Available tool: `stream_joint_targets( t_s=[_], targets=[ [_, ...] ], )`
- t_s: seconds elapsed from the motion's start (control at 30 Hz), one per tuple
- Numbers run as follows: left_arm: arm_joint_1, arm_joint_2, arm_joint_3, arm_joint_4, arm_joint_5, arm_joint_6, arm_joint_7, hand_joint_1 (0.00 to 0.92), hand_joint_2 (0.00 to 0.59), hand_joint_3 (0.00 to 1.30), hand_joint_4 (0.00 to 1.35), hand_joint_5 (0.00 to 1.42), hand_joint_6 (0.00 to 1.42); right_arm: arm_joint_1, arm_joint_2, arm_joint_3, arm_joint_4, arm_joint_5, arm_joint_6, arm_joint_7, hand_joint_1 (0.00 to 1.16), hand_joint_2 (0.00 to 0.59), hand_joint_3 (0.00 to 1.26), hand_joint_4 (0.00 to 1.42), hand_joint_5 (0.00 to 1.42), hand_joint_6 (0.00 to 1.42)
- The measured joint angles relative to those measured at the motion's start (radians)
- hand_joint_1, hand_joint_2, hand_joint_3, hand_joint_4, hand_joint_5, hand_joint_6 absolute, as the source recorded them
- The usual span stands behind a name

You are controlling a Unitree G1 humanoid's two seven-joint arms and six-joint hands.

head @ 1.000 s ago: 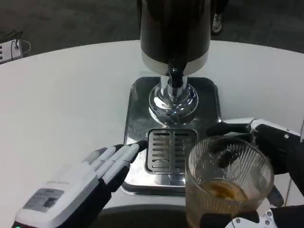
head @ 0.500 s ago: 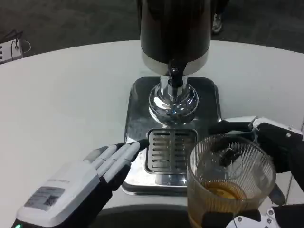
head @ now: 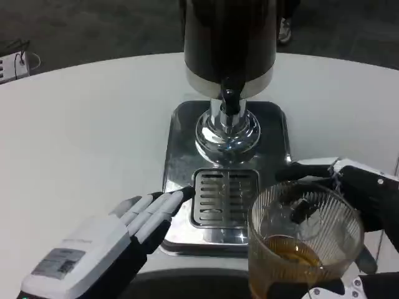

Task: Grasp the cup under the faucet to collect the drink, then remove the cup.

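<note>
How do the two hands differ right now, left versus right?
The right hand grips the ribbed glass cup, which holds amber drink; the left hand holds nothing. The left hand's fingers lie stretched out, tips at the edge of the metal drip tray; the right hand's fingers wrap around the cup. The left hand shows its white back; the right shows mostly black. Both sit near the dispenser's front.

The scene is viewed from the robot's head, close and steeply downward. The round white table [head: 81,124] is faced, with dark floor behind.
</note>
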Motion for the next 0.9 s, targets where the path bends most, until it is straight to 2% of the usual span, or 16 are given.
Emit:
stream_joint_targets(
  t_s=[0.9],
  targets=[
    [0.010,0.001,0.003,-0.007,-0.005,-0.001,0.000,0.000,0.061,0.00,0.00,0.00,0.00,0.026,0.000,0.000,-0.021,0.000,0.000,0.000,0.98,0.097,1.06,1.24,1.36,1.42]
  ],
)
